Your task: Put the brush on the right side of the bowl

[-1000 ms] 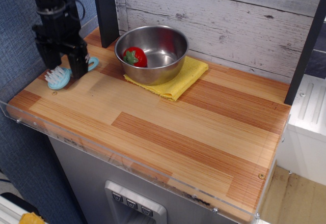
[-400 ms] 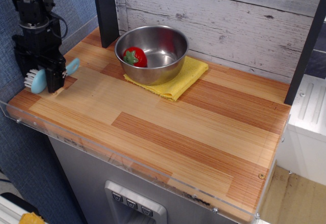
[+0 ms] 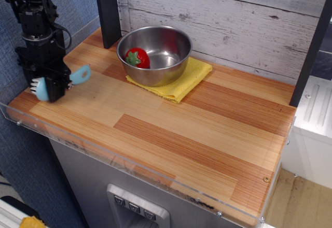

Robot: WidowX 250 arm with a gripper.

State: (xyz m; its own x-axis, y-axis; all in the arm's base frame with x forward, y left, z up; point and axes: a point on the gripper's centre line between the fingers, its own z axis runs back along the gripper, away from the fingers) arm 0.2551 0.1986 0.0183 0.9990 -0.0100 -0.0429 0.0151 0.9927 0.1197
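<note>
My black gripper (image 3: 52,87) is at the far left of the wooden counter (image 3: 171,119), shut on the light-blue brush (image 3: 79,76). The brush's white bristles (image 3: 35,86) stick out to the left of the fingers and its handle points right toward the bowl. The brush is held just above the counter near its left edge. The shiny steel bowl (image 3: 166,52) stands at the back on a yellow cloth (image 3: 189,80), well to the right of the gripper. A red strawberry (image 3: 138,58) lies inside the bowl.
A dark post (image 3: 108,10) stands behind the bowl's left side and another post (image 3: 311,52) at the right edge. A whitewashed plank wall (image 3: 233,15) runs behind. A clear plastic lip (image 3: 104,158) lines the front edge.
The gripper has moved left with the brush. The brush has tipped so its bristles now face left.
</note>
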